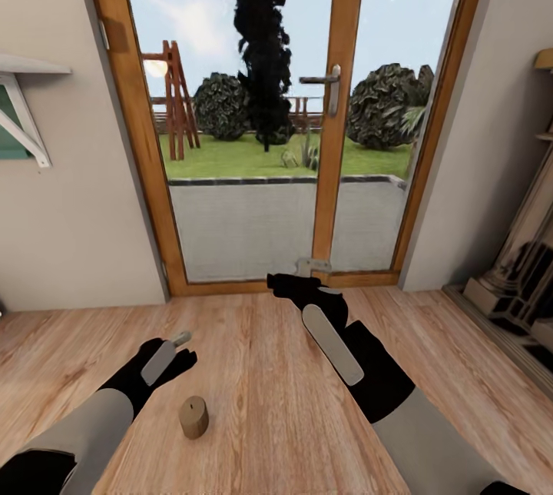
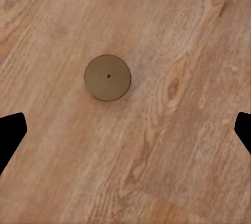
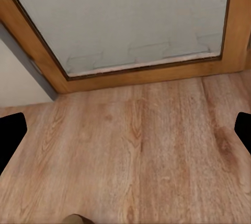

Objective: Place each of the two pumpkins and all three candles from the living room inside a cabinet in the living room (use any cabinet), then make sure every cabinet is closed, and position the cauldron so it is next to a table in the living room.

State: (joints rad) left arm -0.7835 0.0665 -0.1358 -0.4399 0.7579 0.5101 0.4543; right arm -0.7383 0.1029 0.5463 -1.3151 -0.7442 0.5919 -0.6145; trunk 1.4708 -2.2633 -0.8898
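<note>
One candle (image 1: 194,416), a short beige cylinder with a tiny wick, stands upright on the wooden floor just in front of me. My left gripper (image 1: 180,349) hovers above and slightly beyond it, open. In the left wrist view the candle (image 2: 107,78) is seen from straight above, with the open left gripper (image 2: 125,132) holding nothing and its dark fingertips (image 2: 10,135) at the frame's sides. My right gripper (image 1: 296,286) is open and empty, held over the floor near the door sill. The right wrist view shows that gripper (image 3: 125,132) above bare floorboards, with a sliver of the candle (image 3: 77,219) at the frame's edge.
A wood-framed glass double door (image 1: 338,134) with a metal handle (image 1: 332,88) stands directly ahead, a garden beyond it. A white shelf bracket (image 1: 23,122) hangs on the left wall. A pale stone column base (image 1: 514,280) stands at the right.
</note>
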